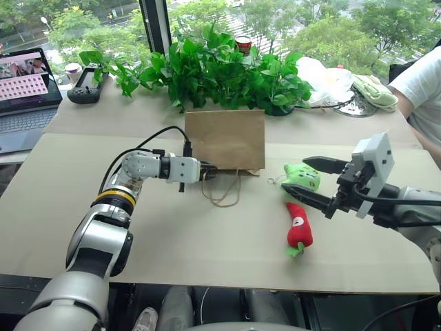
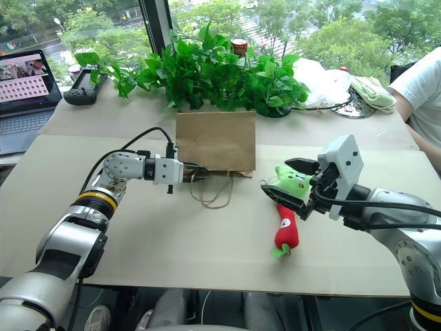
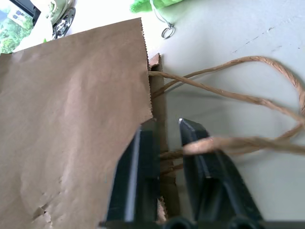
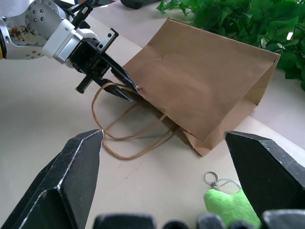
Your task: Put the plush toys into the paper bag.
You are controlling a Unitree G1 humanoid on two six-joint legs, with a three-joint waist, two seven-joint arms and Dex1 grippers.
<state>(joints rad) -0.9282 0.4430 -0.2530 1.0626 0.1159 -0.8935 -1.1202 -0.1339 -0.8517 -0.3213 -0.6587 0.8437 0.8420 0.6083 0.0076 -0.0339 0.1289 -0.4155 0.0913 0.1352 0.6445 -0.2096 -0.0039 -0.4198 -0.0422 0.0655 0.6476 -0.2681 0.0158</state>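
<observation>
The brown paper bag point(image 1: 224, 138) lies on its side on the table, its mouth and twine handles point(image 1: 224, 193) facing the front edge. My left gripper point(image 1: 209, 172) is closing on the paper bag at the left corner of its mouth, and in the left wrist view its fingers point(image 3: 138, 157) are still a little apart at the paper rim beside a handle. The light green plush toy point(image 1: 303, 176) lies right of the bag. The red chili plush toy point(image 1: 298, 226) lies just in front of it. My right gripper point(image 1: 295, 174) hangs open above the green toy, holding nothing.
Leafy plants point(image 1: 213, 69) stand right behind the bag. A laptop point(image 1: 24, 89) and a black controller point(image 1: 86, 88) sit at the back left. A white plastic bag point(image 1: 324, 79) is at the back right. A person's arm point(image 1: 420, 86) shows at the right edge.
</observation>
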